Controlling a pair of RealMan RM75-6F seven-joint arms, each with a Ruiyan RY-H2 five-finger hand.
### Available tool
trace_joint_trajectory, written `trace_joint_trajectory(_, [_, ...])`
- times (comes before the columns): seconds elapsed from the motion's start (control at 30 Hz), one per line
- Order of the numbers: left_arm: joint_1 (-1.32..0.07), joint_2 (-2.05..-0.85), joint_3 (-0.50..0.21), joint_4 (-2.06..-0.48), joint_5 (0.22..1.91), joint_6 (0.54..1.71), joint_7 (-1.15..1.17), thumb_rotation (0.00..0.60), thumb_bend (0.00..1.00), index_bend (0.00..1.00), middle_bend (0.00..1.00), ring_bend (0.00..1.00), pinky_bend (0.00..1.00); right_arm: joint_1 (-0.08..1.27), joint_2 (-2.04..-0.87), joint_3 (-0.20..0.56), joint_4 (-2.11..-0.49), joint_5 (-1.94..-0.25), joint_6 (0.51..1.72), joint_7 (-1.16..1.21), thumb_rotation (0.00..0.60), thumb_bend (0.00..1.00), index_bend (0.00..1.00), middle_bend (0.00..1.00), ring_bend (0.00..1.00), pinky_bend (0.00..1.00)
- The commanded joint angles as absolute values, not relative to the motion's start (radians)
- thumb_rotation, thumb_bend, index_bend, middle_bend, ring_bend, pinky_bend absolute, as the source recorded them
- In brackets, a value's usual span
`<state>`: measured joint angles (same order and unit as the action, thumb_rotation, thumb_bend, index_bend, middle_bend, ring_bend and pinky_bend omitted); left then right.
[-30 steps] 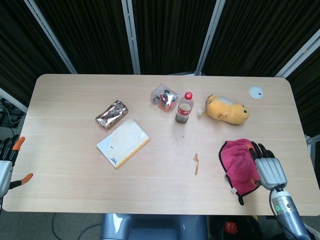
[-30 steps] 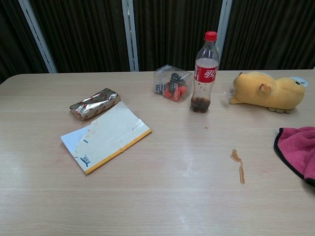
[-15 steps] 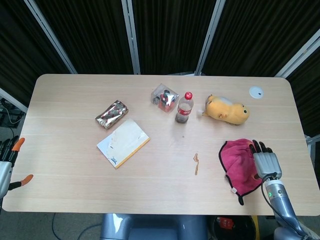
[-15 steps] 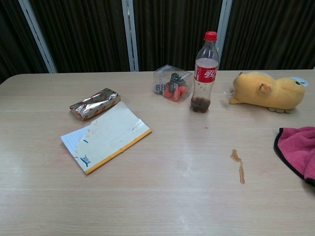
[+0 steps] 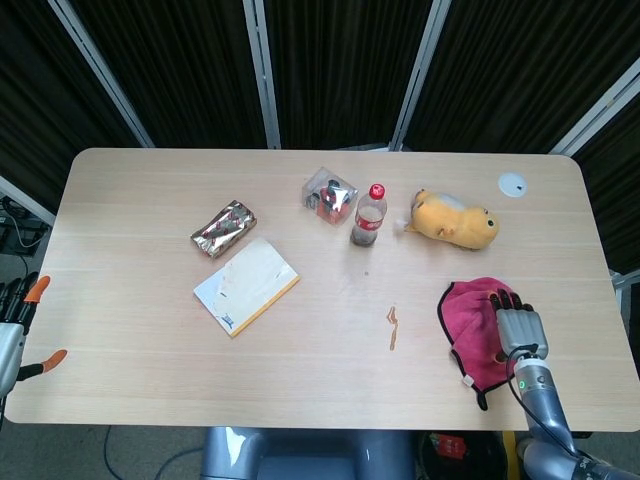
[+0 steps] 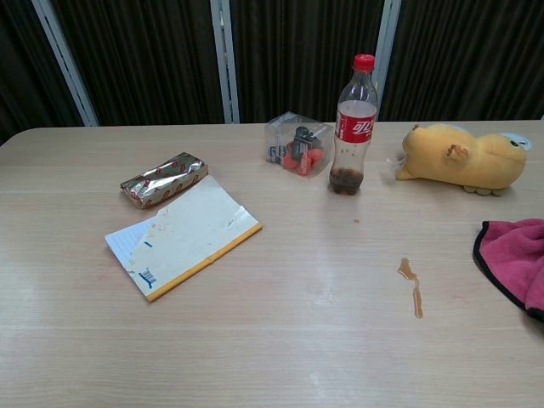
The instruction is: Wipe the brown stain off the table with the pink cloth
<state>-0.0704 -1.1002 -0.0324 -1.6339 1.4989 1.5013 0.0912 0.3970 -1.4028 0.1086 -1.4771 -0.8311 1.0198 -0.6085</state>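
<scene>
The pink cloth [image 5: 474, 327] lay bunched on the table [image 5: 130, 330], just right of the brown stain [image 5: 392, 326] and apart from it. The right hand [image 5: 519, 330] lay over the cloth's right edge, fingers stretched forward onto it; whether it gripped the fabric could not be told. Far left of the stain, the left hand [image 5: 14, 330] sat at the table's edge, apparently empty, fingers apart.

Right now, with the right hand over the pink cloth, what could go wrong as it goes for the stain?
The right hand sits over the pink cloth's outer part; dragging from there may bunch the cloth instead of sliding it flat. The brown stain is thin and stretched out, so one pass could miss an end. The cola bottle stands upright beyond the stain; a wide sweep might tip it.
</scene>
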Motion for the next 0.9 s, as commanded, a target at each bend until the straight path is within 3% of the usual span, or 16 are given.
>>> trace_joint_trajectory(0.03, [-0.071,-1.099,-0.033,-1.634,1.497,1.499,0.089,0.600,0.00,0.00,0.00,0.00,0.00,0.402,-1.424,0.106,-1.462,-0.815,1.026,-0.608,0.600,0.00,0.02,0.00,0.00,0.19])
trace_joint_trajectory(0.53, [-0.072,-1.096,-0.031,-1.643,1.490,1.489,0.087,0.600,0.00,0.00,0.00,0.00,0.00,0.441,-1.499,0.126,-1.340,-0.773,1.012,-0.599,0.600,0.06,0.03,0.00,0.00,0.19])
trace_joint_trajectory(0.73, [-0.073,-1.094,-0.029,-1.650,1.485,1.482,0.090,0.600,0.00,0.00,0.00,0.00,0.00,0.449,-1.520,0.128,-1.283,-0.761,0.997,-0.586,0.600,0.11,0.17,0.01,0.00,0.19])
trace_joint_trajectory(0.9, [-0.072,-1.095,-0.029,-1.652,1.485,1.482,0.090,0.600,0.00,0.00,0.00,0.00,0.00,0.447,-1.536,0.124,-1.243,-0.773,0.992,-0.565,0.600,0.13,0.24,0.05,0.00,0.19])
